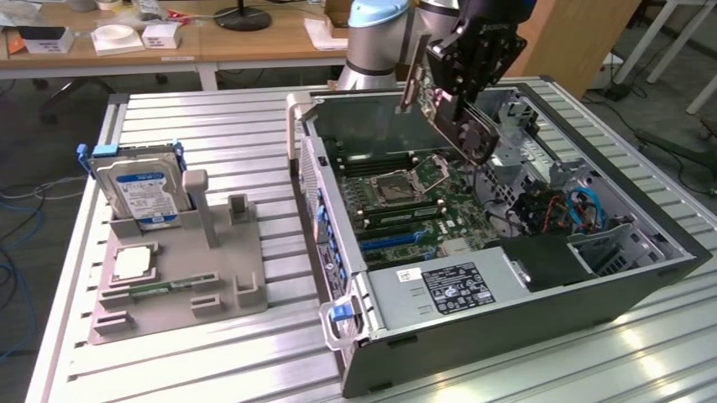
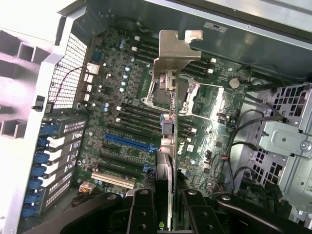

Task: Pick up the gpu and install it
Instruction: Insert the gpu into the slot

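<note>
Black gripper point(image 2: 168, 214): partway closed and clamped on the gpu point(image 2: 167, 161) — one finger point(image 2: 142, 212) pressed on each flat face.
Gpu to gripper: the card runs straight out from between the jaws. From the wrist it is seen edge-on, with its silver bracket point(image 2: 176, 48) at the far end.
Gpu in the exterior view: it hangs tilted over the open case point(image 1: 661, 252), slanting from 11 o'clock down to 5 o'clock. I cannot tell whether its low corner touches anything.
Arm point(image 1: 375, 34): a pale column stands behind the case at 12 o'clock of the CPU socket point(image 1: 400, 183). The gripper comes down from above at 1 o'clock of that socket.
Motherboard point(image 1: 409, 210): it lies flat under the card, and the socket is just beside the card's low end, at 8 o'clock.
Blue slot point(image 1: 392, 241): at 7 o'clock of the card, apart from it, with open air over it.
Edges: the cables point(image 1: 588, 206) crowd in at 4 o'clock of the card, and the power supply point(image 1: 442, 285) sits at 6 o'clock by the near wall.
Far side — hard drive point(image 1: 140, 189): upright in a grey fixture point(image 1: 224, 285) at 9 o'clock of the case, well apart on the slatted metal table point(image 1: 201, 126).
</note>
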`<state>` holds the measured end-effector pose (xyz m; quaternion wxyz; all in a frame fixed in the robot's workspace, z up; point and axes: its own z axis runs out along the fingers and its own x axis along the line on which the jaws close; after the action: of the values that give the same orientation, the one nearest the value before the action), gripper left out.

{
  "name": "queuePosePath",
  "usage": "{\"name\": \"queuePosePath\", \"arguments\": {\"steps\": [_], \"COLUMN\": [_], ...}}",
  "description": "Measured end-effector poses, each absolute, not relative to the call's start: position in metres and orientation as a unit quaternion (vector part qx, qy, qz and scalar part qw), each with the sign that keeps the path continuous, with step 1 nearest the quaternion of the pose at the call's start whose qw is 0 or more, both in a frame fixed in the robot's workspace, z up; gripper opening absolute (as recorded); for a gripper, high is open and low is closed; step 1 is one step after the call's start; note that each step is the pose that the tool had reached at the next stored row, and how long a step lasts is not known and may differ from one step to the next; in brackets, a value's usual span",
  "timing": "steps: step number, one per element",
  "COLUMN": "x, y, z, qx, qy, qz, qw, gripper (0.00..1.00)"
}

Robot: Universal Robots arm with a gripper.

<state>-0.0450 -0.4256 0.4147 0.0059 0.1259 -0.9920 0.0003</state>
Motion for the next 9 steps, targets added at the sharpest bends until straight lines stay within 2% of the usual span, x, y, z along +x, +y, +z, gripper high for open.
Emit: {"name": "queuePosePath", "arguments": {"steps": [9], "x": [-0.0451], "y": [-0.4257], "z": [0.4147], "qx": [0.150], "qy": [-0.989], "qz": [0.000], "qw": [0.006], "gripper": [0.26]}}
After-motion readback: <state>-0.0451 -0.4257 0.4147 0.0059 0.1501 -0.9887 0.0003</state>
